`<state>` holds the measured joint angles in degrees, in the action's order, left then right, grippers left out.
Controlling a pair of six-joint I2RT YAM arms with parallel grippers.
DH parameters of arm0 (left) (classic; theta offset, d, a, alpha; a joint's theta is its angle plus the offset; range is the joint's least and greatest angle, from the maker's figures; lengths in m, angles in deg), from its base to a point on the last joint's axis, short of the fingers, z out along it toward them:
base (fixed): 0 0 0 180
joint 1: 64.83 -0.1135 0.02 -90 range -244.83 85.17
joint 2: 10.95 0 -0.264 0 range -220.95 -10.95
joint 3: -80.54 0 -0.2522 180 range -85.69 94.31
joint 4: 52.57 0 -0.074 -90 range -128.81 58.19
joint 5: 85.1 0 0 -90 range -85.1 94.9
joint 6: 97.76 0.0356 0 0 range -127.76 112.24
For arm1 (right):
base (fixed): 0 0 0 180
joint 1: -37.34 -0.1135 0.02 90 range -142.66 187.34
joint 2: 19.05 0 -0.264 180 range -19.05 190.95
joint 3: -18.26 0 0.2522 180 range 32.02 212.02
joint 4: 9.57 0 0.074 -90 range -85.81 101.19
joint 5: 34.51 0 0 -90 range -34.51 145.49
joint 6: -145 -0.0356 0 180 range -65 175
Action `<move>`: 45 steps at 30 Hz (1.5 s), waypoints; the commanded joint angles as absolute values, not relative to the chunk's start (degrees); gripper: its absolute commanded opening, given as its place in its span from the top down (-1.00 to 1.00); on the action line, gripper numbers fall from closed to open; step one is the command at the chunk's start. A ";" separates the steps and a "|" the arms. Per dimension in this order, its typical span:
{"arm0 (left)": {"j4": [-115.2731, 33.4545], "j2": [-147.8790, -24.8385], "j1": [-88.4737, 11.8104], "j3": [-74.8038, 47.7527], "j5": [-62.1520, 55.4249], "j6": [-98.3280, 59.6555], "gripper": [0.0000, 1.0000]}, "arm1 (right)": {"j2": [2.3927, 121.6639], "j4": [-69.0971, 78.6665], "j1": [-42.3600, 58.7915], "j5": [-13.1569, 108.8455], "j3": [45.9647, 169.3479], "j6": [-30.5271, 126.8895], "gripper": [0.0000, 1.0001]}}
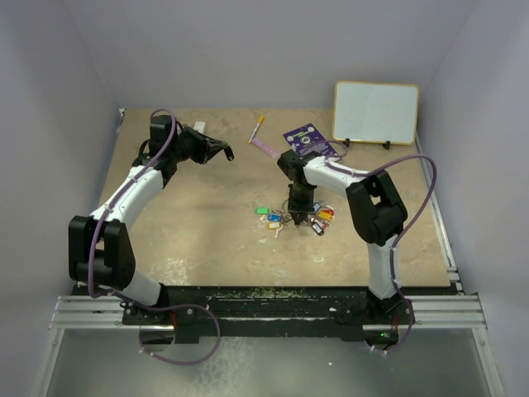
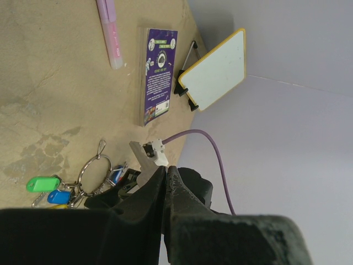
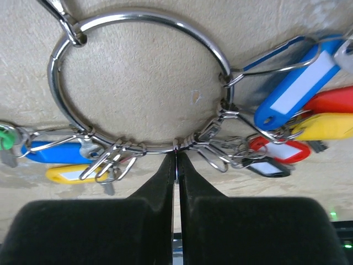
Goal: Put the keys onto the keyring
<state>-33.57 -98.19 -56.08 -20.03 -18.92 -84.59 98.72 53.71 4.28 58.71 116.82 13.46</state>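
Note:
The keyring [image 3: 138,13] lies flat on the tan table, a wide silvery ring with a clasp at its upper left. Keys with blue [image 3: 298,91], red [image 3: 331,102] and yellow [image 3: 325,126] tags hang on it at the right, and others with blue [image 3: 55,153] and yellow [image 3: 69,174] tags at the left. My right gripper [image 3: 176,158] points down over the bunch [image 1: 285,219], shut on a thin wire loop at the ring's near edge. My left gripper [image 1: 225,152] hovers at the back left, shut and holding nothing. From the left wrist the keyring [image 2: 96,159] shows beyond the gripper [image 2: 166,169].
A purple book [image 1: 307,141] lies behind the right arm, with a small whiteboard [image 1: 376,112] propped at the back right. A pink pen [image 1: 264,147] and a yellow-tipped marker [image 1: 258,128] lie near the back middle. Walls close in the table's left, right and far sides.

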 commanded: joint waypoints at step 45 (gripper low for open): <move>-34.25 -95.96 -55.58 -18.81 -19.27 -85.02 0.92 | 62.61 59.52 22.42 56.13 99.05 -40.93 1.00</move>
<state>-33.33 -98.26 -55.71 -20.03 -18.89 -84.68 58.42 61.29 22.47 57.27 95.77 -42.87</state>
